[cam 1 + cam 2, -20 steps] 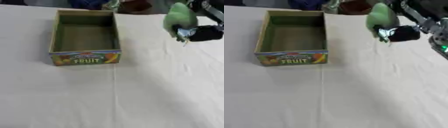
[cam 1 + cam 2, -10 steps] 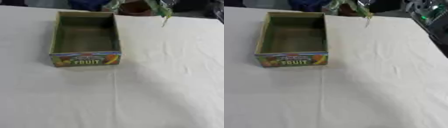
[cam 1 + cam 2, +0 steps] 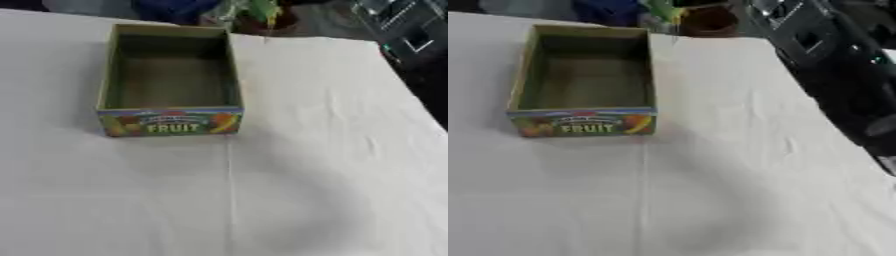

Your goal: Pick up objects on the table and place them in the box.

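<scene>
Box (image 3: 171,80) sits on your white tablecloth (image 3: 289,190), left of centre and toward the far side; nearest you the cloth is bare and creased, with one straight fold line (image 3: 231,200) running from the near edge up to the box's front right corner; the box's front panel (image 3: 171,123) faces you, printed with fruit pictures and the word FRUIT in white letters; its walls are cardboard, upright, and the top is open; inside you see only the dull green-brown floor (image 3: 168,77), nothing lying on it.

Right of the box the cloth runs flat to its right edge (image 3: 815,105); beyond that edge your right arm (image 3: 833,65) shows in the right eye view as a long black and grey bulk slanting from the lower right up toward the far middle; the hand at its end is not distinct, so you cannot tell whether its fingers are spread, pressed together or pinching anything.

Past the box's far right corner, at the cloth's far edge, a green shape (image 3: 265,11) is blurred against a brown round thing (image 3: 708,21); whether your hand touches the green shape cannot be told; a blue patch (image 3: 175,9) lies behind the box; your left hand shows nowhere.
</scene>
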Motion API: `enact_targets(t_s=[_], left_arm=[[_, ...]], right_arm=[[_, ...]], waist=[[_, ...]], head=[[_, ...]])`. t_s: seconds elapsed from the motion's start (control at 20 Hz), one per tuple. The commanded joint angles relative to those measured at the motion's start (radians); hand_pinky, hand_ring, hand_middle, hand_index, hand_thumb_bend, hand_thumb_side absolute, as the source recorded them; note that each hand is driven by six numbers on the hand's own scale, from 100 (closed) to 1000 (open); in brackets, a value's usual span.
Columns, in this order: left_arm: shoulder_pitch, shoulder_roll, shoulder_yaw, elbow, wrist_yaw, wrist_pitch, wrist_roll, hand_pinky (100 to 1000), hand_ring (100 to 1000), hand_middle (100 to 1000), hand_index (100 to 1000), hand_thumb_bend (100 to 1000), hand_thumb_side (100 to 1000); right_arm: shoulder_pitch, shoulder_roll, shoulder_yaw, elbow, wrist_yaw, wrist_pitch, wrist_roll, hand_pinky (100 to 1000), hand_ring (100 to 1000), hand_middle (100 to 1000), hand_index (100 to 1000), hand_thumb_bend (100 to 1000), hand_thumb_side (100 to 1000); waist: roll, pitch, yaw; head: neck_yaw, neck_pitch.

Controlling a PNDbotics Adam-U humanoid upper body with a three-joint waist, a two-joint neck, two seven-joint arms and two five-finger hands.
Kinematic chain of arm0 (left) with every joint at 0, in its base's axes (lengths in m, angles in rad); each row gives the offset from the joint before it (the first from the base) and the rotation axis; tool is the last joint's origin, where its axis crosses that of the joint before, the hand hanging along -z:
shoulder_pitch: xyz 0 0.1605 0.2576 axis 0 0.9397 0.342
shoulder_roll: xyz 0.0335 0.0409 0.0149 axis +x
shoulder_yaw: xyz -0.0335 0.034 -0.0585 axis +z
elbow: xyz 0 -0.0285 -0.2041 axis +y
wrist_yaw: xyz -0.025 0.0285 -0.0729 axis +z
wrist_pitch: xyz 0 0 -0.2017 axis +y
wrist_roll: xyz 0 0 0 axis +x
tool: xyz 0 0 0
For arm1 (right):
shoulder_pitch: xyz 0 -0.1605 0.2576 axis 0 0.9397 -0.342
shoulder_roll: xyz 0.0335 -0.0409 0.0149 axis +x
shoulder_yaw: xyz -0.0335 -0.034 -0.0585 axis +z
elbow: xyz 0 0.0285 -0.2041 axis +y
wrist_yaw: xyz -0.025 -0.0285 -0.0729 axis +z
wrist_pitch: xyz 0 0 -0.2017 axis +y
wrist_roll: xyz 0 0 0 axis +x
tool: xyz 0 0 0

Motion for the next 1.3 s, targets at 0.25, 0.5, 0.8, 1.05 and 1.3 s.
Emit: enact_targets(t_s=[0.25, 0.5, 0.8, 1.05, 1.3], left_arm=[[-0.034, 0.037, -0.008, -0.02, 0.011, -0.01, -0.009, 441, 415, 463, 577, 100, 749], [-0.039, 0.034, -0.011, -0.02, 0.018, -0.016, -0.012, 442, 414, 463, 576, 100, 749], [-0.053, 0.03, -0.017, -0.02, 0.029, -0.018, -0.017, 442, 414, 463, 577, 100, 748], [-0.06, 0.027, -0.019, -0.02, 0.033, -0.017, -0.021, 442, 414, 461, 577, 100, 749], [-0.063, 0.025, -0.017, -0.02, 0.031, -0.014, -0.024, 443, 414, 460, 576, 100, 750]], right_arm=[[-0.093, 0.068, 0.005, 0.096, 0.024, -0.004, -0.004, 738, 691, 366, 636, 102, 558], [-0.153, 0.147, 0.022, 0.185, 0.076, -0.01, -0.041, 737, 693, 366, 636, 116, 570], [-0.189, 0.253, 0.044, 0.319, 0.199, -0.044, -0.088, 734, 695, 369, 637, 118, 568], [-0.193, 0.289, 0.05, 0.366, 0.255, -0.078, -0.105, 730, 697, 375, 641, 105, 572], [-0.182, 0.298, 0.066, 0.372, 0.319, -0.114, -0.101, 726, 717, 403, 657, 100, 586]], waist=[[-0.011, 0.0, 0.049], [-0.012, 0.011, 0.074], [-0.01, 0.022, 0.097], [-0.014, 0.026, 0.108], [-0.021, 0.029, 0.109]], head=[[-0.072, -0.031], [-0.101, -0.027], [-0.13, -0.024], [-0.141, -0.037], [-0.139, -0.047]])
